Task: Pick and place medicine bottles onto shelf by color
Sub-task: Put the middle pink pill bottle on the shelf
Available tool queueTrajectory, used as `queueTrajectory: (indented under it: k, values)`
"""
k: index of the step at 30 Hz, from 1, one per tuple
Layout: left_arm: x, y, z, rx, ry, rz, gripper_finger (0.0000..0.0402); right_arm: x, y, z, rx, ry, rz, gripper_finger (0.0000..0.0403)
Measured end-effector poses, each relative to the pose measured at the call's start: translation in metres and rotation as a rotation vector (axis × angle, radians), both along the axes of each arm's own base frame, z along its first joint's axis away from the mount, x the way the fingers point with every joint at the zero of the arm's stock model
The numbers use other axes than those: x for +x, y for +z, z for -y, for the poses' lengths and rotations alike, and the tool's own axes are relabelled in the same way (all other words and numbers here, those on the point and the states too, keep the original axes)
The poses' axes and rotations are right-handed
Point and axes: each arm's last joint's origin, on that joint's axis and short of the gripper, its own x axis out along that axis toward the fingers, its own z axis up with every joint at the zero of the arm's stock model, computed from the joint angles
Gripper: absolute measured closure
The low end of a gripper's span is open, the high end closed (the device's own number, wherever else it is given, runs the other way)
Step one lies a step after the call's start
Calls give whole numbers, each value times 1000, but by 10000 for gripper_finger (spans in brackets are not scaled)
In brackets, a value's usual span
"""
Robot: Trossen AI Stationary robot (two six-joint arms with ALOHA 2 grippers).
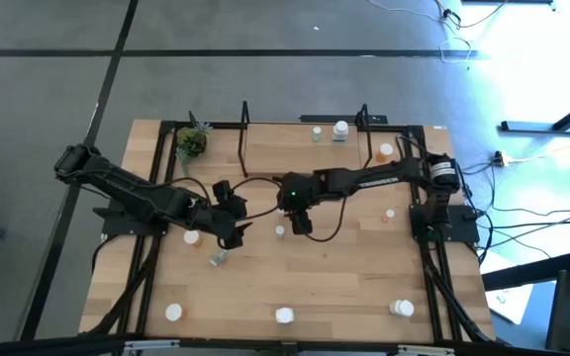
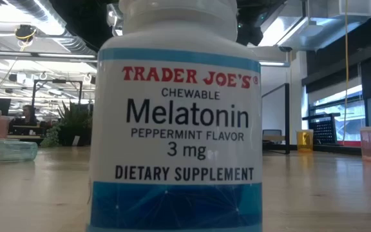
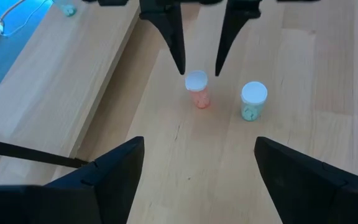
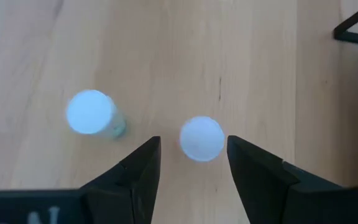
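Observation:
My right gripper is open at the table's middle and points down. In the right wrist view its fingers stand on either side of a small upright bottle's white cap, with no touch showing. In the left wrist view this bottle is pink-red, and the fingertips are just above its cap. A pale green bottle stands upright beside it. My left gripper is open and empty, just left of them. The shelf lies at the far side, with two bottles on it.
More bottles are on the table: a white-capped one, a green one lying down, several near the front edge, and two at the right. A potted plant stands far left. A big white bottle fills the low view.

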Motion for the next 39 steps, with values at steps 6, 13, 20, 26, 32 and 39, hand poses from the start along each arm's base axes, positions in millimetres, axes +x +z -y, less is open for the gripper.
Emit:
queueTrajectory:
  k: [6, 13, 20, 26, 32, 39]
  values:
    - [0, 0, 0, 0, 0, 0, 98, 0, -1, 6, -5, -19, 2, 215]
    - [0, 0, 0, 0, 0, 0, 98, 1, -3, 11, 25, -44, 7, 215]
    - [0, 0, 0, 0, 0, 0, 101, 3, -6, 12, 27, -43, 6, 215]
    - [0, 0, 0, 0, 0, 0, 98, 4, -6, 12, 26, -41, 20, 215]
    - [0, 0, 0, 0, 0, 1, 100, 7, -10, 12, 16, -26, 29, 215]
    - [0, 0, 0, 0, 1, 1, 101, 11, -16, 11, 43, 10, 44, 215]
